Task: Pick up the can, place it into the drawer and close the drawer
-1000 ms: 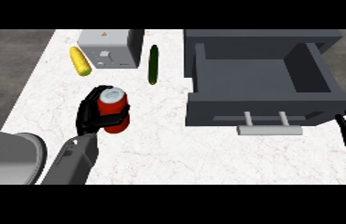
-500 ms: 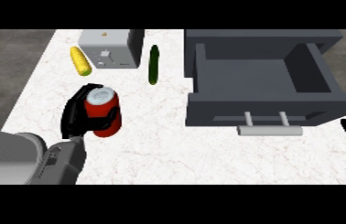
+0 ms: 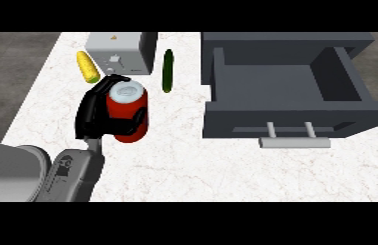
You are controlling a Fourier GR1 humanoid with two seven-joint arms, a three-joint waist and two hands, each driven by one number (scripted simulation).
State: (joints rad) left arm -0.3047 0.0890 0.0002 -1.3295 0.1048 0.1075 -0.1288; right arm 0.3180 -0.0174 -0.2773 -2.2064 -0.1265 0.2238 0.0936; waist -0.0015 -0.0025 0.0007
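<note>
A red can with a silver top is held off the counter at the left, roughly upright. My left hand is shut on it, black fingers curled round its left side and front. The grey forearm comes in from the lower left. The open grey drawer stands to the right of the can, with a bare inside and a light handle at its front. A gap of counter lies between the can and the drawer. My right hand shows nowhere.
A silver toaster sits at the back left, with a yellow corn cob to its left. A green cucumber lies between the toaster and the drawer. The white marble counter ends at a dark floor along the left.
My left hand has kept hold of the can, first drifting slightly left, then moving right and farther from me. The can looks larger now, so it sits higher.
</note>
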